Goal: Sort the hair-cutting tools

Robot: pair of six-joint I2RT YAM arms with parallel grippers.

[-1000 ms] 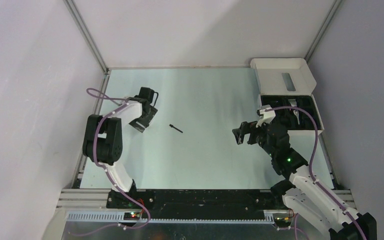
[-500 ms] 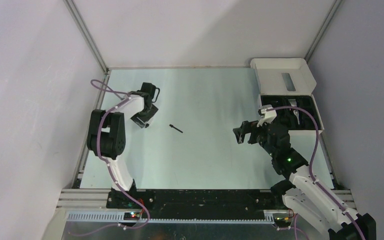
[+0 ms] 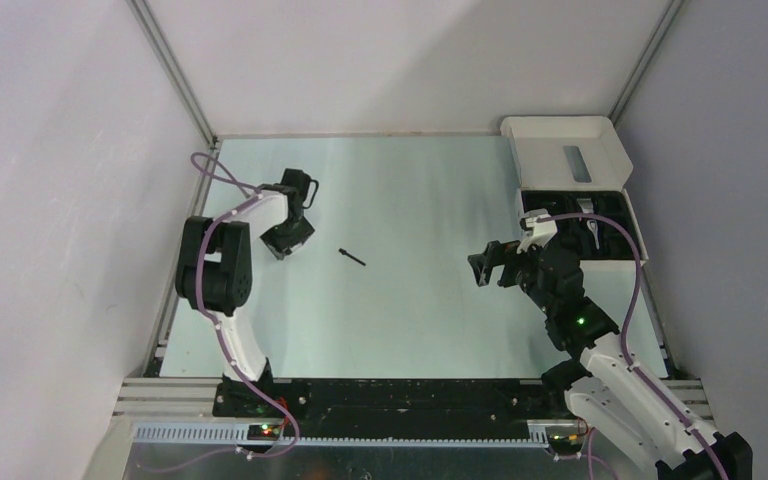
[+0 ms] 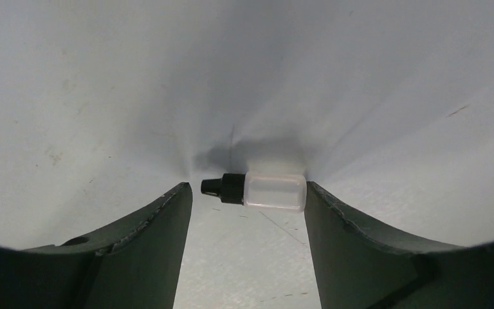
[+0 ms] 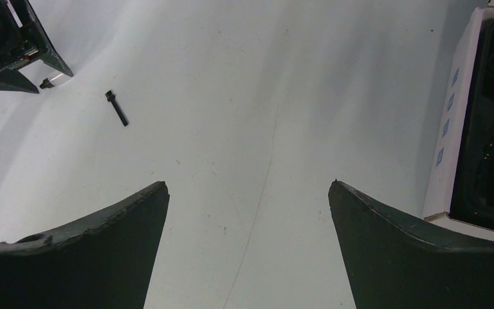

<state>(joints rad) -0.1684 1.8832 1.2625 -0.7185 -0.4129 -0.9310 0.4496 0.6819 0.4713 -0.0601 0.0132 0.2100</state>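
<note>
A small translucent bottle [image 4: 273, 192] with a black cap lies on its side on the table. My left gripper [image 4: 247, 187] is lowered around it and still open. The right finger [image 4: 334, 232] touches the bottle's base, and a small gap separates the left finger [image 4: 161, 225] from the cap. In the top view this gripper [image 3: 286, 238] is at the table's left. A thin black stick [image 3: 352, 257] lies just to its right, also seen in the right wrist view [image 5: 117, 107]. My right gripper [image 3: 482, 268] hovers open and empty [image 5: 247, 183] over bare table.
A white box [image 3: 636, 262] with a black moulded insert stands at the right edge, its lid [image 3: 560, 135] folded back. Its side [image 5: 447, 129] shows at the right of the right wrist view. Walls close the table in on the left, back and right.
My left gripper's jaws have narrowed around the small bottle, and the left arm has drawn in slightly. The right arm has barely moved.
</note>
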